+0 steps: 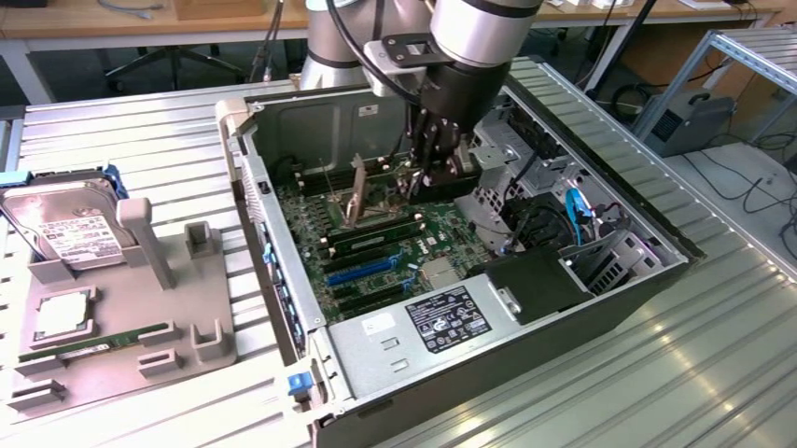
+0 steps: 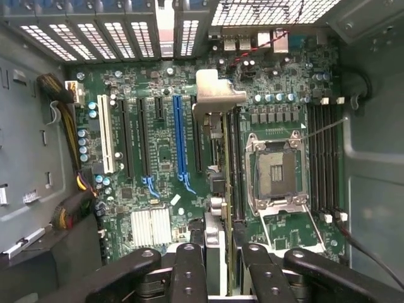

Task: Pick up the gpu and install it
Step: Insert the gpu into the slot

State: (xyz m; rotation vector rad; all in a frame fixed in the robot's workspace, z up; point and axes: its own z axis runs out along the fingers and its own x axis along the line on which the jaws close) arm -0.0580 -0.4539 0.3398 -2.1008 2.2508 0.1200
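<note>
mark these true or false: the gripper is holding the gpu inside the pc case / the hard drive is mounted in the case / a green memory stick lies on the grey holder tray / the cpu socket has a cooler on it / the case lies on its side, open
1. The gripper holds the gpu inside the pc case. True: it grips the card edge-on above the motherboard.
2. The hard drive is mounted in the case. False: it rests on the grey holder tray outside the case, at the exterior view's left.
3. A green memory stick lies on the tray. True.
4. The cpu socket carries a cooler. False: it is bare, with its metal frame showing.
5. The case lies on its side, open. True.
</note>
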